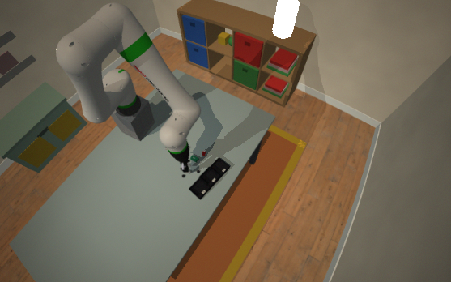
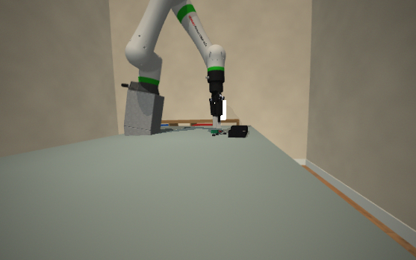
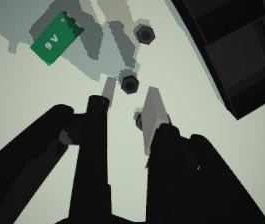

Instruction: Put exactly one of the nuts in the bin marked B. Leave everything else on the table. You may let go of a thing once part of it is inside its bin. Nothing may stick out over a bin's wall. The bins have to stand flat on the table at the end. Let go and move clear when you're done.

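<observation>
Three small dark nuts lie on the grey table in the wrist view: one nut nearer the bins, a second nut just beyond my fingertips, and a third nut half hidden behind the right finger. My gripper hangs low over them. Its fingers are narrowed with a clear gap and hold nothing. A row of black bins stands to the right. Their labels are too small to read.
A green battery and a red stick lie on the table beyond the nuts. The table's right edge runs just past the bins. The arm's grey base stands at the back.
</observation>
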`<state>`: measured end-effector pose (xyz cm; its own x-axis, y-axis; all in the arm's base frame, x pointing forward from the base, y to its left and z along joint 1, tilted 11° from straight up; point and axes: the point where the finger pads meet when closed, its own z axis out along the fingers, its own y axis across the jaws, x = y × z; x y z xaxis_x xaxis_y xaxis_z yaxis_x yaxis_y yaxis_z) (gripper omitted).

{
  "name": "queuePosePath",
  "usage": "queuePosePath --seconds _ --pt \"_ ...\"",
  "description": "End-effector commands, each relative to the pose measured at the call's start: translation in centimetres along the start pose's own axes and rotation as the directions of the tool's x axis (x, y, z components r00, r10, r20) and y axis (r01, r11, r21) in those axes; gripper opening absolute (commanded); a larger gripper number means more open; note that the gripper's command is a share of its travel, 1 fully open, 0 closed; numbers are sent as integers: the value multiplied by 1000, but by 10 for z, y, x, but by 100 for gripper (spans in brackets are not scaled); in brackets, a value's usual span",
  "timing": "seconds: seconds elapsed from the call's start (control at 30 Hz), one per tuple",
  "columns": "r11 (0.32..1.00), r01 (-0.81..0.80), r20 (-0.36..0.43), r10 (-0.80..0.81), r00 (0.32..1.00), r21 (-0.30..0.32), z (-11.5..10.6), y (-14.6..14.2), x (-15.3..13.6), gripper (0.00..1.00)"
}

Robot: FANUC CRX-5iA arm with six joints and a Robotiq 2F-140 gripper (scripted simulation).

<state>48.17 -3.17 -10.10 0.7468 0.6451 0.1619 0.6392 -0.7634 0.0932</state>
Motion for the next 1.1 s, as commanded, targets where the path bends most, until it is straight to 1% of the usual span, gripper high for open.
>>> queuePosePath --seconds 0.0,0.03,0.3,0.6,1.07 --pt "1000 0 0 0 1000 -1 20 1 1 19" --pt "1000 0 0 0 1000 -1 24 1 1 19" --pt "1000 0 0 0 1000 -1 25 1 1 19" --pt "1000 0 0 0 1000 -1 37 1 1 19" --pt "1000 0 0 0 1000 -1 37 0 0 19"
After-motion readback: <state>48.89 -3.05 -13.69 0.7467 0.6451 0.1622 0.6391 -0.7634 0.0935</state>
